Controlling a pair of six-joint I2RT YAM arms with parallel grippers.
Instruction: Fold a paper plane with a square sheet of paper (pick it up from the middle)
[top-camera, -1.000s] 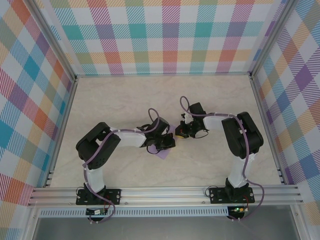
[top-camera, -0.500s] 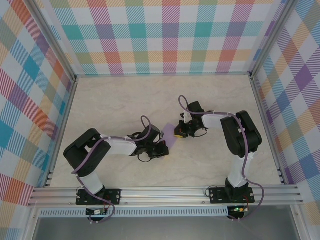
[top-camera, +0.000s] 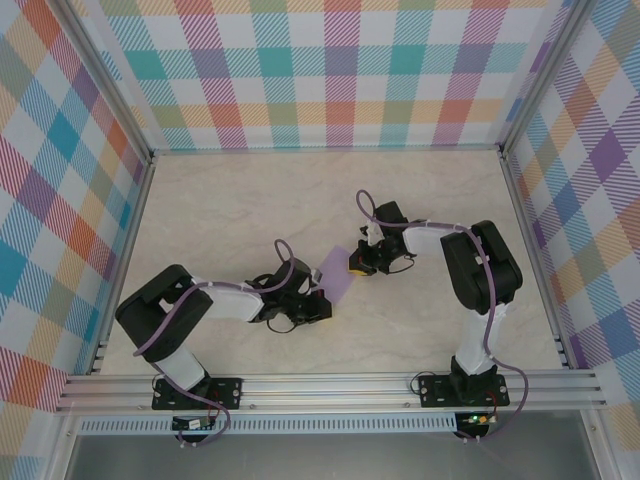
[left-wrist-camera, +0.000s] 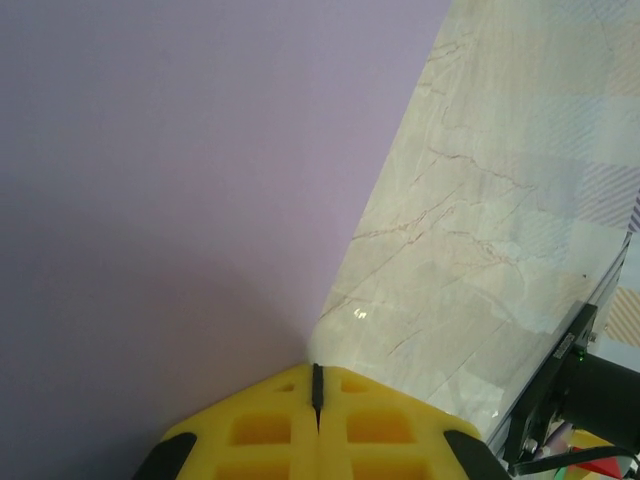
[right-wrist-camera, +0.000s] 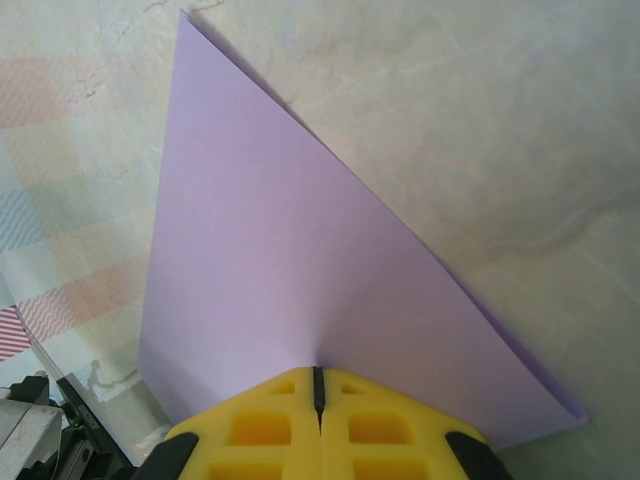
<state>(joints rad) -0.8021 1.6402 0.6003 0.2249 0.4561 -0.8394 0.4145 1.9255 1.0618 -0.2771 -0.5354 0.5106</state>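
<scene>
Inspecting the top view, we find the lavender sheet (top-camera: 338, 281) near the middle of the table (top-camera: 220, 210), spanning between the two arms. The left gripper (top-camera: 318, 305) is pressed shut on its 7 o'clock end and the right gripper (top-camera: 357, 265) on its right edge. Each wrist camera shows yellow fingers (left-wrist-camera: 260, 430) pressed together with their tips pressing on the paper.

From the right wrist the sheet reads as a wedge tapering toward 11 o'clock. There appears to be a second layer along its 2 o'clock edge, so we judge at least one fold made. No slim dart is formed yet.

The next move calls for lifting the left gripper away while the sheet stays on the table, then pressing the crease flat. Pulling the arms apart risks shifting it.
</scene>
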